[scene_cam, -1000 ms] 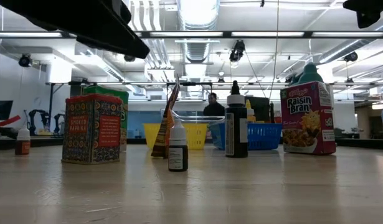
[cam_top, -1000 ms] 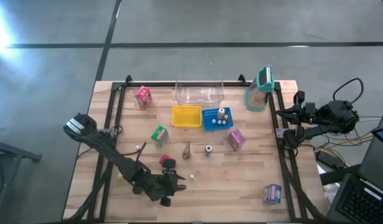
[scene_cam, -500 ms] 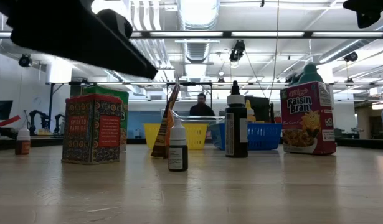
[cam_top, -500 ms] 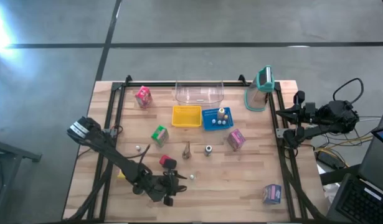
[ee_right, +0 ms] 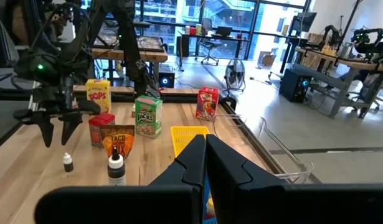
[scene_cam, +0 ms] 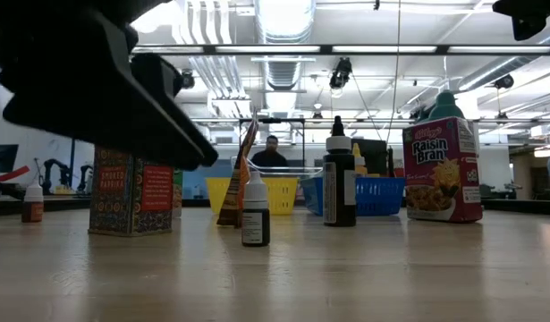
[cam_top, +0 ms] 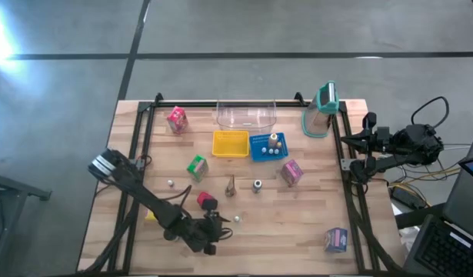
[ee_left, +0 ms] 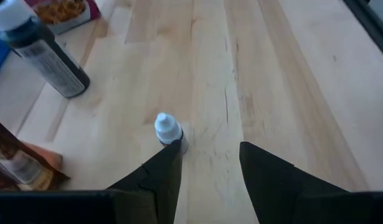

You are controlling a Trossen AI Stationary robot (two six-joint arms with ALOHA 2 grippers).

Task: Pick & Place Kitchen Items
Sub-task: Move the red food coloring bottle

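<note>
While the left gripper hangs low over the front of the table, its fingers stand apart with nothing between them, and a small white-capped dropper bottle stands upright just ahead of one fingertip (touching or not, I cannot tell). Near it stand a red carton, a brown pouch and a taller dark bottle, with a green carton further back and a yellow basket and blue basket side by side behind them. Off at the table's right edge the right gripper waits, fingers pressed together and empty.
</note>
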